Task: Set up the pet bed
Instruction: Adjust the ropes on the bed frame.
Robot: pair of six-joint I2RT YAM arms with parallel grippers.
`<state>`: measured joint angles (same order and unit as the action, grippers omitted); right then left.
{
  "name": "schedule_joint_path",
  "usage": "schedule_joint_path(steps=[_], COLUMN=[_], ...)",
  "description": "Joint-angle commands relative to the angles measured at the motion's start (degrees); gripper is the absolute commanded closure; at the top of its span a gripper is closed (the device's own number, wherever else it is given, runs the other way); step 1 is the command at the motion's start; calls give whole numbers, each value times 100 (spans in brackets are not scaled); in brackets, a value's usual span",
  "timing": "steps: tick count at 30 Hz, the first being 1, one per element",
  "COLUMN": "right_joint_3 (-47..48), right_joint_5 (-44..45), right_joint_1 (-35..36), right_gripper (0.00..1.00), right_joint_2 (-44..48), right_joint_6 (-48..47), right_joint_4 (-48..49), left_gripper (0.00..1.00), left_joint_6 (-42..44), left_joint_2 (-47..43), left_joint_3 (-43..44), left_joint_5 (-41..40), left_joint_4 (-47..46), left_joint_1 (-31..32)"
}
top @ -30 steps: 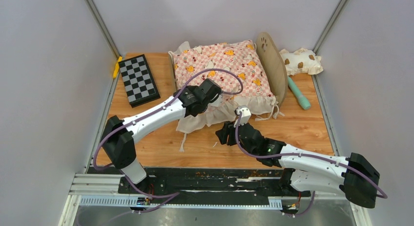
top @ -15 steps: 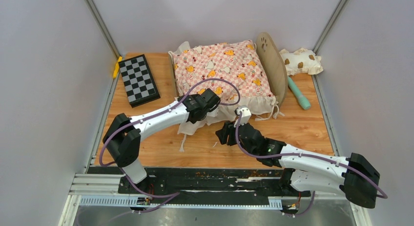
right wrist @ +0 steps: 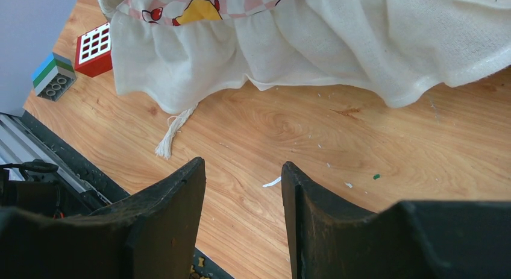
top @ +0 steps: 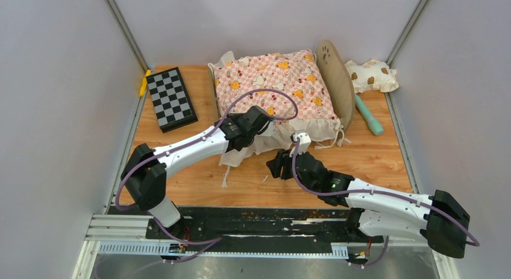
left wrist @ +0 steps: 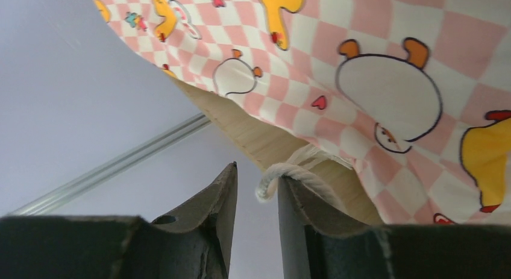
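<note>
Now | pet bed [top: 335, 80] — far middle of bench [top: 373, 155], pink checkered cushion [top: 274, 86] on it | left tool [left wrist: 258, 176] unclenched at cushion's near edge, white cord [left wrist: 283, 170] touching it | right tool [right wrist: 243, 164] unclenched, empty — over bench.

Wood-grain tabletop [top: 373, 164] under right gripper [right wrist: 244, 164]; plain lilac walls [top: 60, 80] ahead and either side; aluminium corner posts [top: 123, 26]; soft even light.

My left arm [top: 193, 143] stretched forward, my left gripper [left wrist: 256, 178] narrowly parted, my right gripper [right wrist: 242, 166] low, jaws apart, empty.
</note>
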<state>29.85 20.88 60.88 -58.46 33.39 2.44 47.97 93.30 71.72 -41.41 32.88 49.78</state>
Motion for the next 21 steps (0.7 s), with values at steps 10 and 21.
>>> schedule_joint_path(steps=[10, 21], right_joint_3=[12, 580], right_joint_5=[88, 14], right_joint_1=[-15, -19], right_gripper=[50, 49], right_joint_2=[279, 318], right_joint_6=[58, -872], right_joint_4=[-59, -389], left_gripper=[41, 15], left_joint_6=[-616, -2204], left_joint_2=[-684, -1901], left_joint_3=[-27, -315], left_joint_5=[283, -243], left_joint_4=[-725, -1107], left_joint_1=[-50, -184])
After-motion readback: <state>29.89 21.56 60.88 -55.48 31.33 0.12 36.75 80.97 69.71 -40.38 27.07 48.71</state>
